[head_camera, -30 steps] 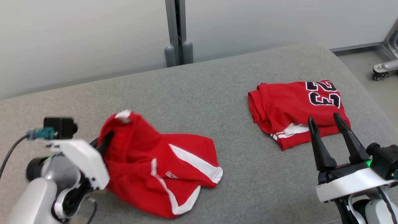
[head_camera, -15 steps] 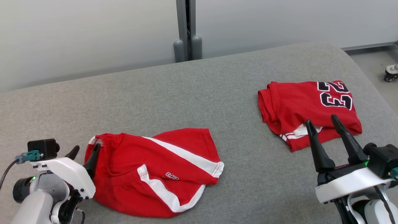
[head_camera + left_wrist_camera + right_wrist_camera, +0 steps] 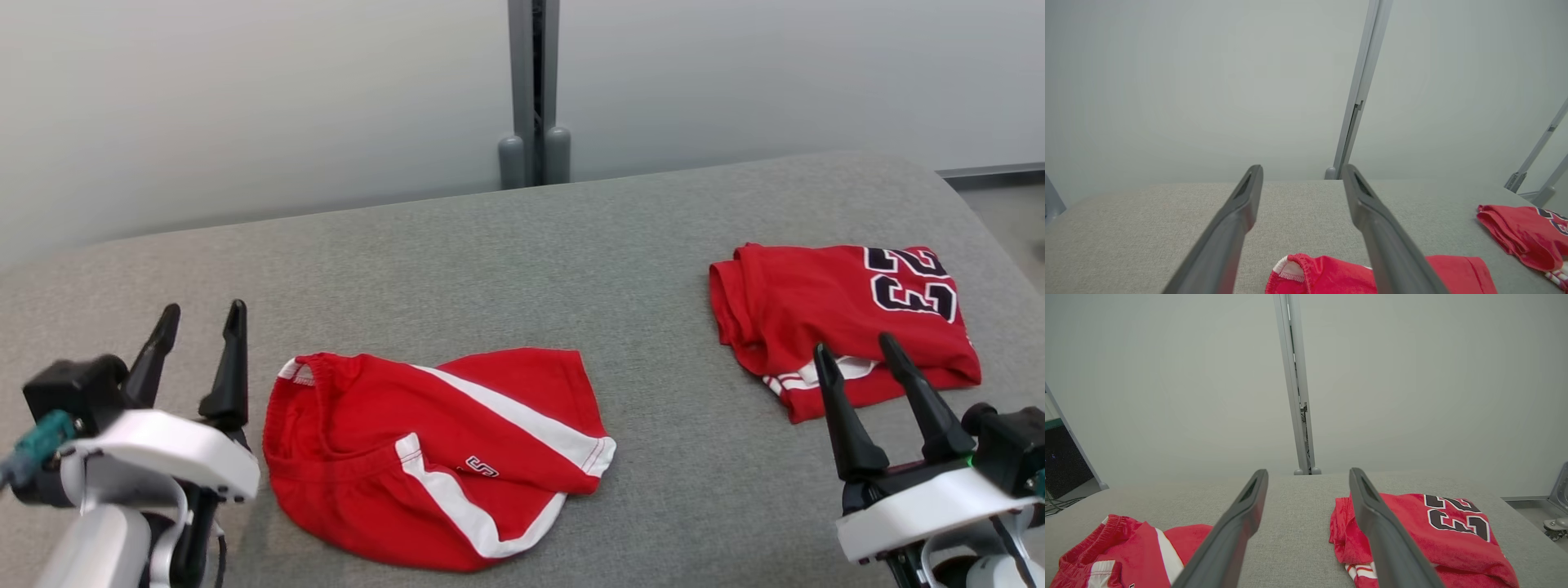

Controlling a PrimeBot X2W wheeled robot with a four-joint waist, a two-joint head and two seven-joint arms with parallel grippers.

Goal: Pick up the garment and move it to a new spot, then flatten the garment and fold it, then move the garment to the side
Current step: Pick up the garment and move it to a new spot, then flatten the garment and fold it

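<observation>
While left end effector and right end effector gape empty, red white-striped shorts lie rumpled, partly folded over.

A wide strip of grey padded surface lies open between the 2 obstacles, red shorts and folded jersey; a post stands behind.

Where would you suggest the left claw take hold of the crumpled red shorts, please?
Grip the waistband of the red shorts, coming from the robot's left with the open left claw: that gathered edge lies nearest it and stands slightly raised, probably easy to pinch.
</observation>
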